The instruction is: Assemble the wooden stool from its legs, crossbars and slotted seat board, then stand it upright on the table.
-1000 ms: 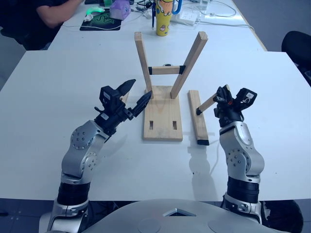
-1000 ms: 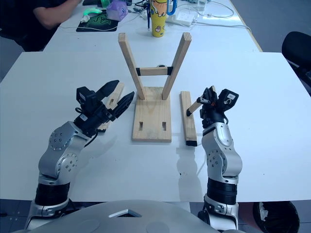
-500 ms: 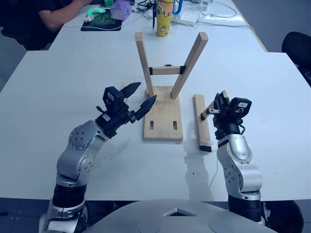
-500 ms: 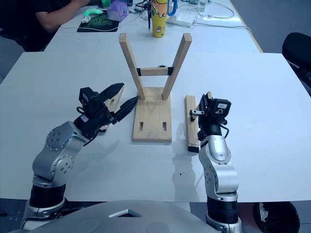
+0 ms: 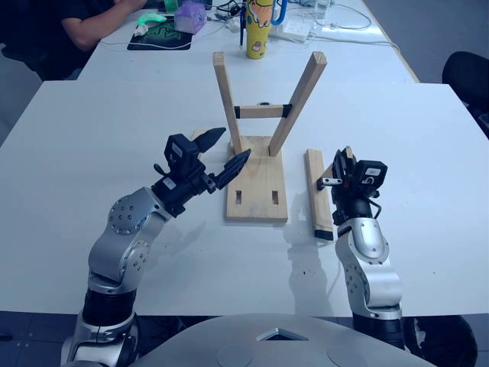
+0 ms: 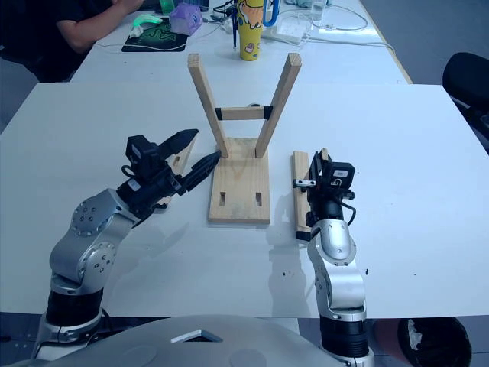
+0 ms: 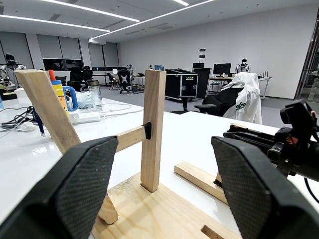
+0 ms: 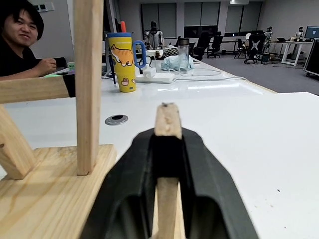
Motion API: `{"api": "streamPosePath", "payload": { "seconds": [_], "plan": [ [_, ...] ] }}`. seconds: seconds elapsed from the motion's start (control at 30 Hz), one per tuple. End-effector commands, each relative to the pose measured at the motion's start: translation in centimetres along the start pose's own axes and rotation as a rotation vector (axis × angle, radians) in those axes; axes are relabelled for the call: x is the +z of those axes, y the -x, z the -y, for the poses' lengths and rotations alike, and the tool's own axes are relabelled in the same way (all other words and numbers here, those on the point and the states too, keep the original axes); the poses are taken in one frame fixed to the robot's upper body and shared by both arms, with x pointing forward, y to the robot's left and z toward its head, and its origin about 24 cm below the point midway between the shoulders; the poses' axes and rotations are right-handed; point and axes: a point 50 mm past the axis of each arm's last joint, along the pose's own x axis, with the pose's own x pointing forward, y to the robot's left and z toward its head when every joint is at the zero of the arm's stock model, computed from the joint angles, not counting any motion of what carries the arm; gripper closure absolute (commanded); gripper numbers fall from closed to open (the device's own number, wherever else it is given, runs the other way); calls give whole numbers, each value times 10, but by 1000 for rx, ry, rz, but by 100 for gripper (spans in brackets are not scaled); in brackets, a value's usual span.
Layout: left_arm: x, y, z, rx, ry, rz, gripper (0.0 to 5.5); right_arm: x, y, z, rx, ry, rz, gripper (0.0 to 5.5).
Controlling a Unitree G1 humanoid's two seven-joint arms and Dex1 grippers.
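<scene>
The white tabletop [image 5: 92,130] has wide bare stretches on the left and on the right, out to its side edges and the near edge by the arms. At the far edge, a second table carries a yellow mug with a blue handle [image 5: 258,30].

The pale wooden slotted seat board [image 5: 256,191] lies flat at the centre. Two wooden legs [image 5: 226,95] rise splayed from its far end, joined by a short wooden crossbar [image 5: 261,111].

The left tool [image 5: 234,142] hovers above the tabletop just left of the board's far end. Its two dark fingers [image 7: 84,189] are spread wide apart and hold nothing, with the tips near the base of the left leg. Another pale wooden piece [image 6: 182,158] lies beneath this tool, mostly hidden.

Just right of the board and parallel to it, a loose wooden leg [image 5: 315,187] lies flat. The right tool [image 5: 342,172] sits at its right side, clamped on a short wooden bar [image 8: 168,119] that slants down toward that leg.
</scene>
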Motion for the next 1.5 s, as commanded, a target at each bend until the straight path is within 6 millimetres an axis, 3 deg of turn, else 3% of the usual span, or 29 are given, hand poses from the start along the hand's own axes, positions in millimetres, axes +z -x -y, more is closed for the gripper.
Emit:
{"api": "streamPosePath", "payload": {
  "seconds": [0.03,0.2,0.3,0.53,0.63,0.73,0.83,1.0,1.43,1.5],
  "plan": [
    [0,-1,-2,11,-16,1,204,-34,5,6,-8,35,-198,505],
    [-1,-1,-2,38,-20,16,204,-18,-6,11,1,45,-137,429],
    [-2,0,-2,55,-21,26,204,-7,-13,14,20,55,-93,429],
    [-10,4,2,134,-25,51,204,58,-30,15,147,110,126,429],
    [-12,4,2,169,-32,67,204,91,-48,17,158,97,217,429],
    [-12,0,1,185,-40,85,204,119,-66,12,181,33,276,482],
    [-12,-1,2,188,-43,90,204,133,-79,15,171,7,285,534],
    [-14,1,2,203,-43,86,204,130,-84,15,174,8,237,548],
    [-14,2,1,207,-45,80,204,126,-70,2,227,33,229,548],
    [-14,3,1,208,-45,79,204,115,-68,-2,244,37,195,548]
  ]
}}
